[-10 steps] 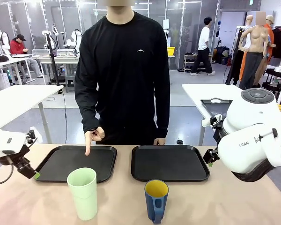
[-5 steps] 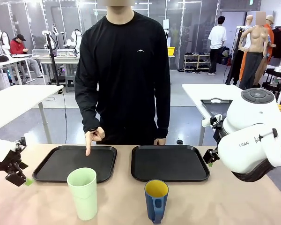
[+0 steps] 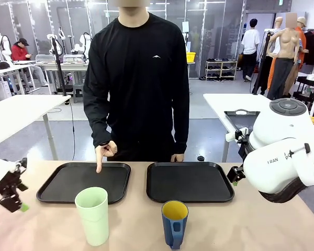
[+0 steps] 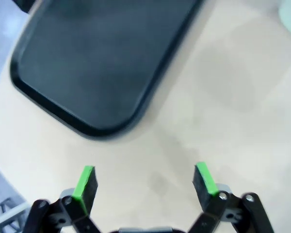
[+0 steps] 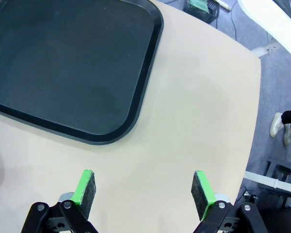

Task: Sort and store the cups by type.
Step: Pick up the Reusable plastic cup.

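The left pincer (image 4: 144,180) is spread wide and empty. It is held low over the desk (image 3: 251,225), just outside the near corner of the left tray (image 3: 83,182). The right pincer (image 5: 143,187) is likewise fully open with nothing held, over bare desk beside a corner of the right tray (image 3: 190,181).

The mint-green tumbler (image 3: 92,215) is stood upright on the desk just in front of the left tray. The dark blue mug (image 3: 174,224) is stood upright in front of the right tray, its handle turned toward the robot. Nothing has been stored on either tray. The far part of the left tray is touched by a finger of the person's hand (image 3: 104,153).

The tumbler is judged to be the first thing wanted, for the left tray. It would best be approached from the side, level, with one finger passed to each side of its wall at mid-height. A gentle squeeze is advised, since thin plastic may flex. It should be kept upright and lifted clear of the tray's rim.
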You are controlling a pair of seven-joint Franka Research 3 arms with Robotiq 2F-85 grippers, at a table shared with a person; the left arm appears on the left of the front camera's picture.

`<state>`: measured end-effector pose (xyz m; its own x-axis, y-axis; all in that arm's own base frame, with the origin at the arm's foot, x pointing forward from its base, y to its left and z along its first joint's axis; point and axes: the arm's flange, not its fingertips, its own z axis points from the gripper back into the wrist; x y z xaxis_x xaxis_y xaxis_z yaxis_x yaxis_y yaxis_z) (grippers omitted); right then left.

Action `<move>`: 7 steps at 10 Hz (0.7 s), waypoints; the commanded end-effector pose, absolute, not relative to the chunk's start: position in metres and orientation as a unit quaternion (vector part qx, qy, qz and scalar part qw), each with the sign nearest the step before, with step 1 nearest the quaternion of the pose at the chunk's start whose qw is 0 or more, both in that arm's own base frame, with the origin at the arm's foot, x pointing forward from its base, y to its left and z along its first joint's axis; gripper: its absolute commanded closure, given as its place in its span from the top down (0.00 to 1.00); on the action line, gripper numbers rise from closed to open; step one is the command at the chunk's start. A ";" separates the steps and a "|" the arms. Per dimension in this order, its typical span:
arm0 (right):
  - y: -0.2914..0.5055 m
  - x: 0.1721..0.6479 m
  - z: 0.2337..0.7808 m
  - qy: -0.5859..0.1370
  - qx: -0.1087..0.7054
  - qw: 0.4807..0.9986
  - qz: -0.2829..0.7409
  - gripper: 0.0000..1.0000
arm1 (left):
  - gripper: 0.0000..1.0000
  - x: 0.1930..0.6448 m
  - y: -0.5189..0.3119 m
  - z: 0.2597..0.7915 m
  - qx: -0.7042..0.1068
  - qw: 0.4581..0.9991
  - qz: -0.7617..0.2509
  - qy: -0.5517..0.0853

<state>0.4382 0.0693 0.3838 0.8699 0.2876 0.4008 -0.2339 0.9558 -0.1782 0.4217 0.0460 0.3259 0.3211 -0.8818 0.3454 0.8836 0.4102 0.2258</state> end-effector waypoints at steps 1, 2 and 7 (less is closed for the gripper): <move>0.069 0.439 0.382 -0.215 -0.061 0.965 0.134 1.00 | 1.00 0.393 0.070 0.353 -0.013 0.766 -0.619 -0.174; 0.069 0.439 0.382 -0.215 -0.061 0.965 0.134 1.00 | 1.00 0.386 0.079 0.355 0.007 0.762 -0.627 -0.162; 0.069 0.439 0.382 -0.215 -0.061 0.965 0.134 1.00 | 1.00 0.376 0.088 0.332 -0.141 0.675 -0.678 -0.254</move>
<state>0.4383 0.0694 0.3833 0.8702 0.2876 0.3999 -0.2342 0.9558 -0.1779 0.3802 0.0835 0.3580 -0.0012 -0.9053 0.4248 0.9763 0.0910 0.1965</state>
